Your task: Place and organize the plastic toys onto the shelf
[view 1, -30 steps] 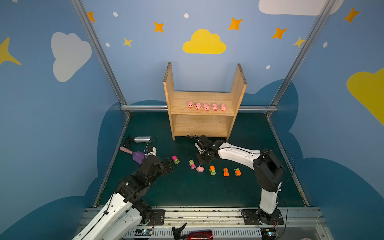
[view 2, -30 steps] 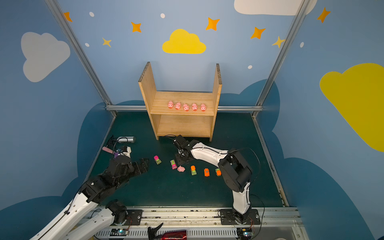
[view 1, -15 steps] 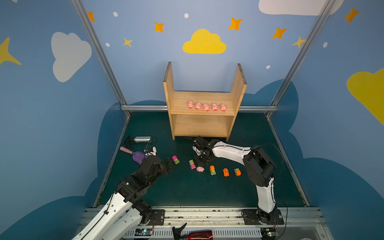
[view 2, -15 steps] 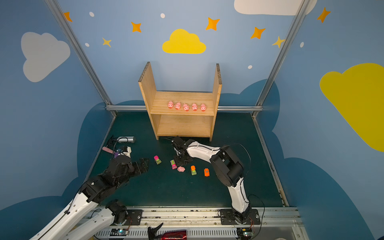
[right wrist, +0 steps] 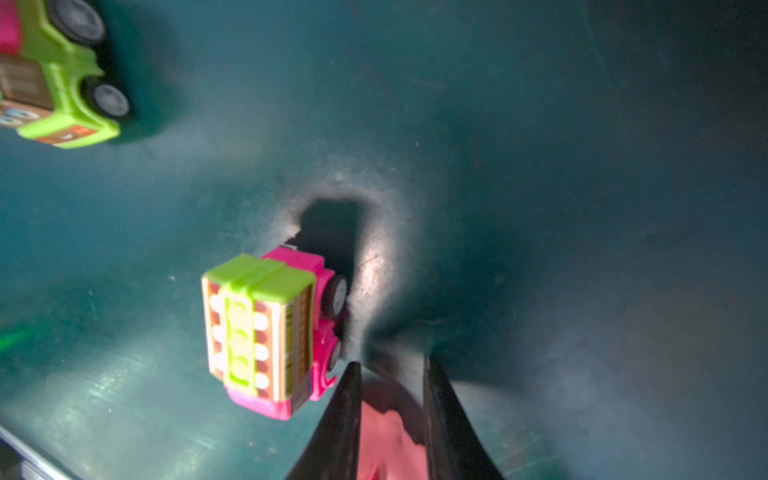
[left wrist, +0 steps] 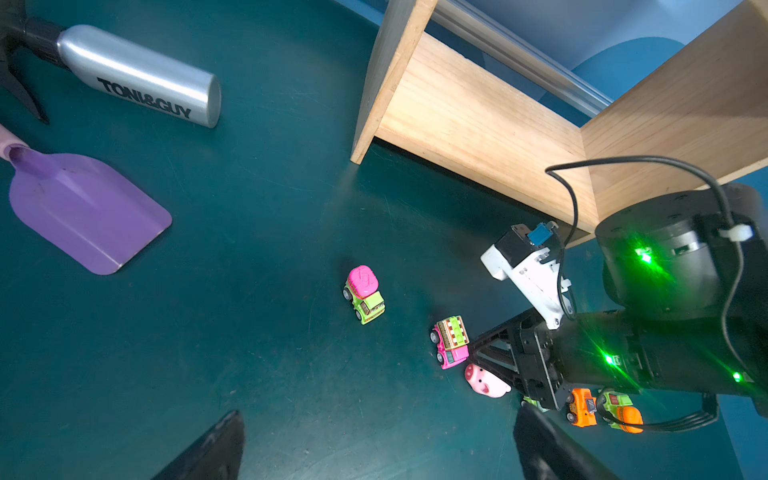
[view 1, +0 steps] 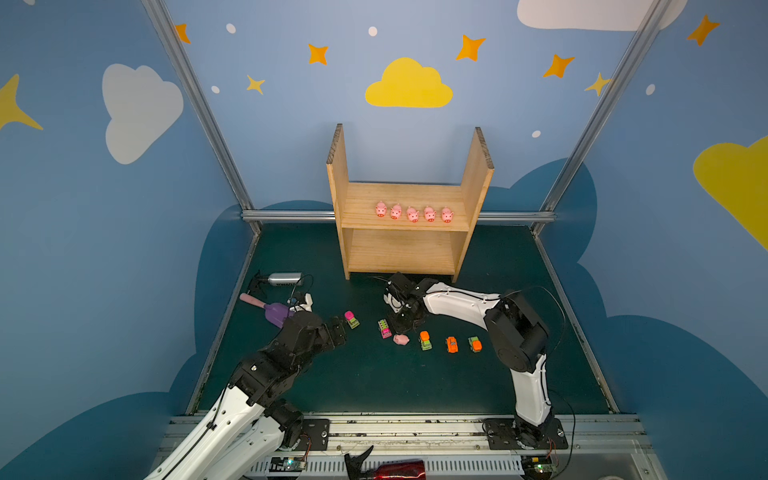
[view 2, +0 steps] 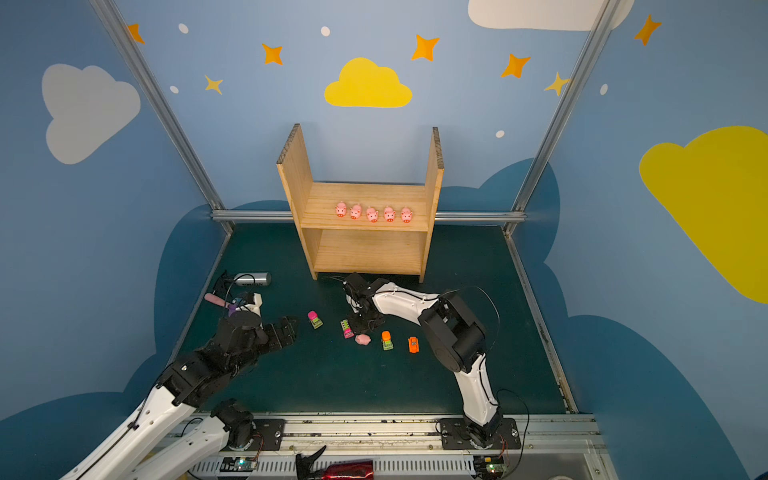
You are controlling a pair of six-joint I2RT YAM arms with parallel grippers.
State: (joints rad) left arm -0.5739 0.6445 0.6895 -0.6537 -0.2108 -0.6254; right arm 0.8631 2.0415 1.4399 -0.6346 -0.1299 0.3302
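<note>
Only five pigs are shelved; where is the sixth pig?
In both top views the sixth pig lies on the mat, centre, between the pink truck and an orange-cab truck, by the right gripper.

I noted my cell's blue walls (view 1: 104,249); orange stars (view 1: 318,54) flanked the yellow cloud (view 1: 409,85), dark green floor (view 1: 374,386) lay below it.

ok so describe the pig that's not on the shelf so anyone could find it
Start at the wooden shelf, then drop to the green mat in front, where a row of tiny toy vehicles stands. The lone pig lies in that row: the only pink pig off the shelf, with no wheels.
</note>
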